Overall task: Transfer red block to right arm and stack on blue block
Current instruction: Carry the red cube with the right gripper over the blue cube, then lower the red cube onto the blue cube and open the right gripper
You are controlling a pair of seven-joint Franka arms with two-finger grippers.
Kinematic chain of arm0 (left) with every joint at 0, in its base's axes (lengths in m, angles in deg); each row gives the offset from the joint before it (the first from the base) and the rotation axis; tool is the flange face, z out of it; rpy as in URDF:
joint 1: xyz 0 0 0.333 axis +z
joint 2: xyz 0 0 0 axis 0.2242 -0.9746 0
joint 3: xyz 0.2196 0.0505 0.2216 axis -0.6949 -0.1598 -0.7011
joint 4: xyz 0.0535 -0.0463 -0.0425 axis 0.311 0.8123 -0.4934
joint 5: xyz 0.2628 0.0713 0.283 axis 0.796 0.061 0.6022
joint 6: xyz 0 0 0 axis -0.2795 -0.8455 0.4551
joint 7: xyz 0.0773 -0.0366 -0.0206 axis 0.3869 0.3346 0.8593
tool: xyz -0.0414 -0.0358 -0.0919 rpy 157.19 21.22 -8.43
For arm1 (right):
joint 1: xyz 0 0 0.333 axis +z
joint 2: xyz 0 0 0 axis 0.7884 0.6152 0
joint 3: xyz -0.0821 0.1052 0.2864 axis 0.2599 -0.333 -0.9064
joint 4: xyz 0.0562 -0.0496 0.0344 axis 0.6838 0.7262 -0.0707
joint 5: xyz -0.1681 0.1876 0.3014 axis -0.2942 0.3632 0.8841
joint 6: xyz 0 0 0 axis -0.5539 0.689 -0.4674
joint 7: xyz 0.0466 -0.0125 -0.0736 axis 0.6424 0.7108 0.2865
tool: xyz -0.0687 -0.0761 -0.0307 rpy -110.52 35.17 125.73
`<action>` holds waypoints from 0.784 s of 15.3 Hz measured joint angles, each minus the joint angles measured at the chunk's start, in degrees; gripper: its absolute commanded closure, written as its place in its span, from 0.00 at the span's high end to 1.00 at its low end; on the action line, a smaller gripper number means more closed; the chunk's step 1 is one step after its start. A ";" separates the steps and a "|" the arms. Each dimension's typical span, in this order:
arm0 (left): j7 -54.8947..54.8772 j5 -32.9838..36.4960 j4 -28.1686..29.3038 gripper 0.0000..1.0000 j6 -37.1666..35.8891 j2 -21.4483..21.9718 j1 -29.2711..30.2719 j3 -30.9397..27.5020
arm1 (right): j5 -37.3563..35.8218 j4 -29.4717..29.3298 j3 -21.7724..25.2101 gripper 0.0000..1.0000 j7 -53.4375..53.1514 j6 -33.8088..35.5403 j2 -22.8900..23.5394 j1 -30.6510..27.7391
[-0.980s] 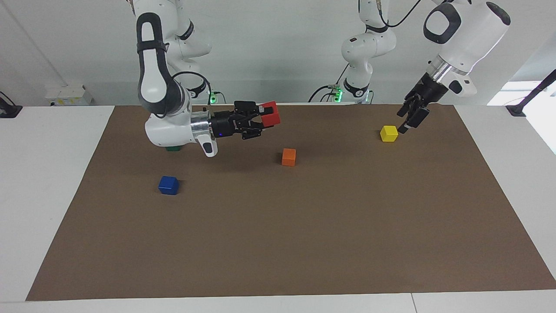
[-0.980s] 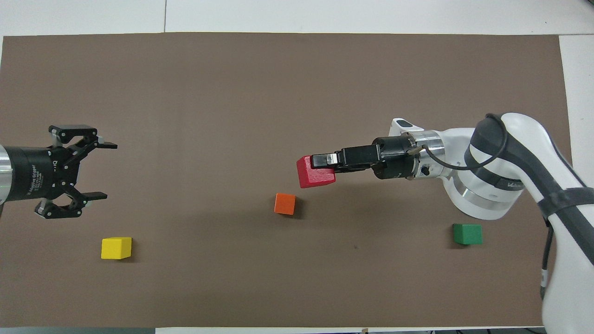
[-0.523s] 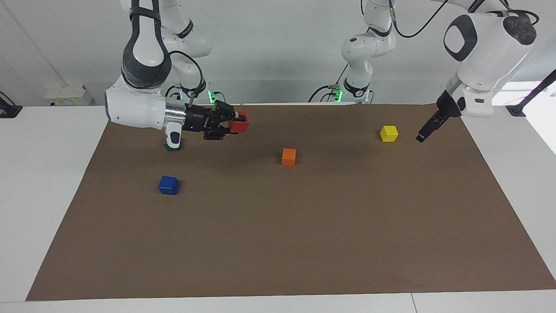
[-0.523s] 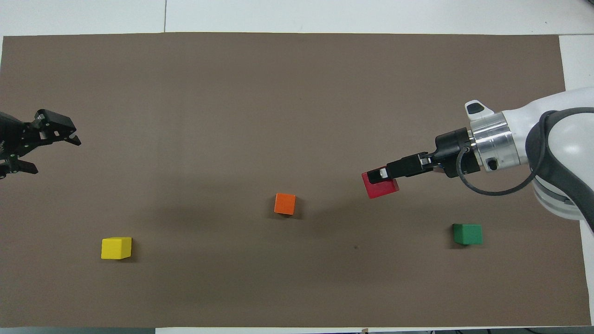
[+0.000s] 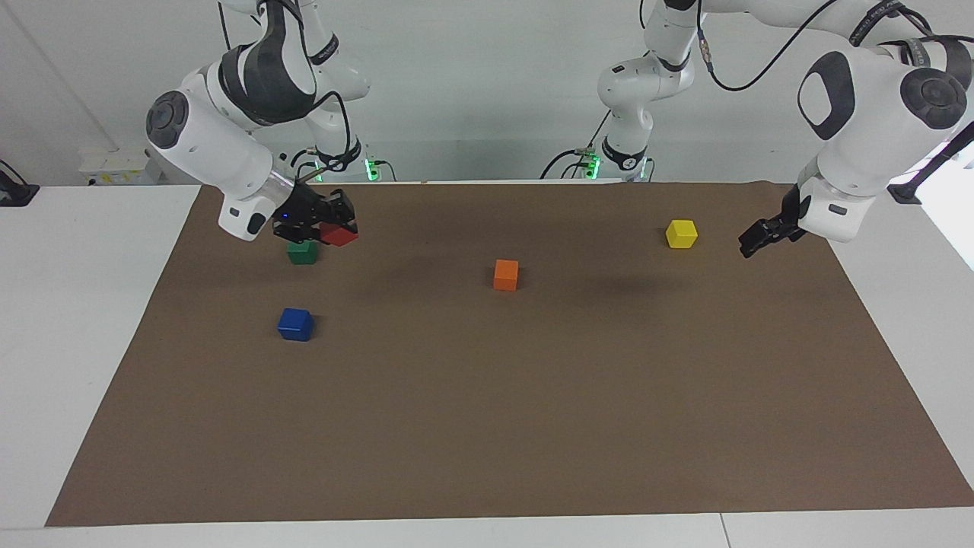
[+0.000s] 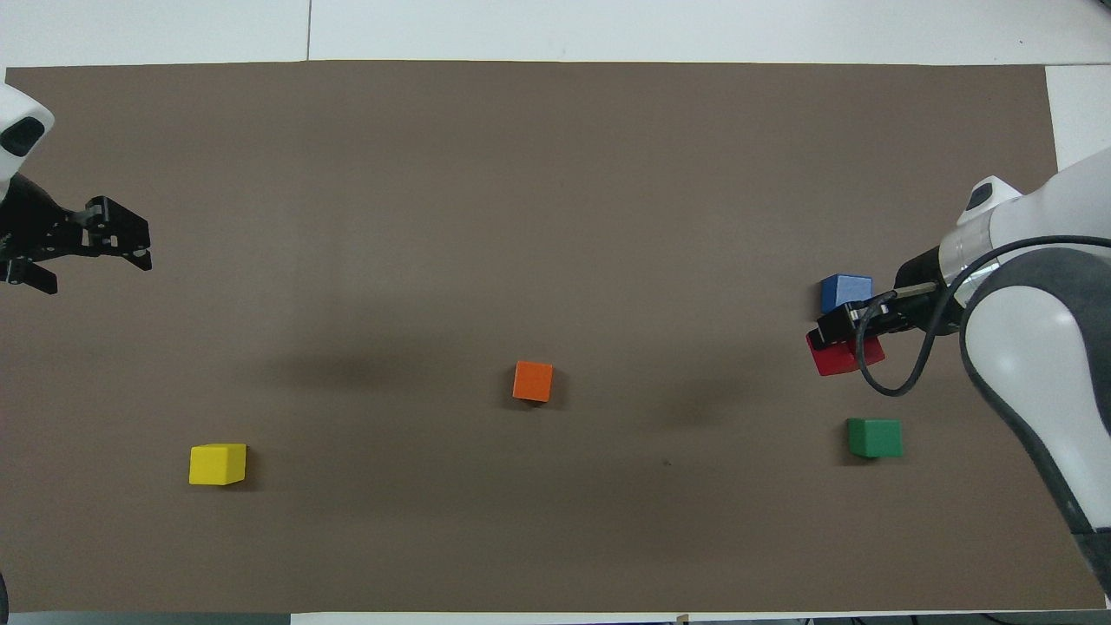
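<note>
Above the brown mat (image 5: pixel 533 426) near the green block (image 5: pixel 302 253), right gripper (image 5: pixel 335 228) gripping the red block (image 5: pixel 338 235), blue block (image 5: pixel 295 324) resting apart, left gripper (image 5: pixel 749 245) spread wide, empty, beside the yellow block (image 5: pixel 681 234).

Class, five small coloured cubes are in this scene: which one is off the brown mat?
The small red cube: it hangs clamped in the right gripper, while the blue, green, orange and yellow cubes all rest on the mat.

Four spare cubes on a brown mat

The orange cube (image 5: pixel 506 275) sits mid-mat (image 5: pixel 533 426); the yellow cube (image 5: pixel 682 234) and green cube (image 5: pixel 302 253) lie toward opposite ends, both nearer the robots.
</note>
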 measured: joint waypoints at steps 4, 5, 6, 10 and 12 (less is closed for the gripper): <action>0.03 -0.19 10.93 1.00 4.86 5.88 -4.38 -0.73 | -10.36 2.99 0.00 0.00 -6.33 -10.39 0.62 -0.54; 0.03 -0.31 13.03 1.00 6.57 7.51 -6.13 -2.31 | -12.96 4.10 0.00 0.00 -7.83 -13.54 1.02 -0.55; 0.02 -1.00 13.79 1.00 7.77 8.49 -7.77 -4.39 | -14.65 5.51 0.00 0.00 -8.81 -16.88 1.58 -0.64; -5.36 -3.87 13.22 1.00 10.44 9.40 -8.98 -8.64 | -16.11 9.60 0.00 0.00 -9.65 -26.34 4.45 -2.39; -7.20 -4.01 13.22 1.00 10.28 9.21 -8.99 -8.89 | -16.32 9.88 0.01 0.00 -11.49 -28.74 5.67 -2.95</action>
